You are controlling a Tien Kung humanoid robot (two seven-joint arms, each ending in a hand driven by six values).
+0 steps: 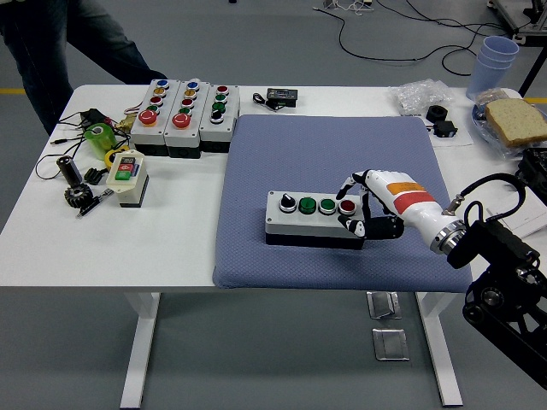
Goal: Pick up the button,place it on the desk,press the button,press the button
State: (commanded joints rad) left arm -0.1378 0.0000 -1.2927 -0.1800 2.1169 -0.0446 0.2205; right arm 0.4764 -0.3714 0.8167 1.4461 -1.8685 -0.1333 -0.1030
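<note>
A grey button box (309, 219) lies flat on the blue mat (256, 162). It has a black knob, two green buttons and a red button (347, 206) in a row. My right hand (357, 207) is white with black fingers. It sits low at the box's right end, fingers (351, 185) curled over just behind the red button. The thumb (355, 227) rests at the box's front right corner. The red button still shows between them. I cannot tell whether a fingertip presses it. My left arm is out of view.
Three more button boxes (183, 106) stand at the back left, with a small two-button box (126, 176), a green object and metal parts beside them. At the back right are bread on a plate (514, 120), stacked cups (497, 56) and a plastic bag. A person's legs (51, 43) show at the top left.
</note>
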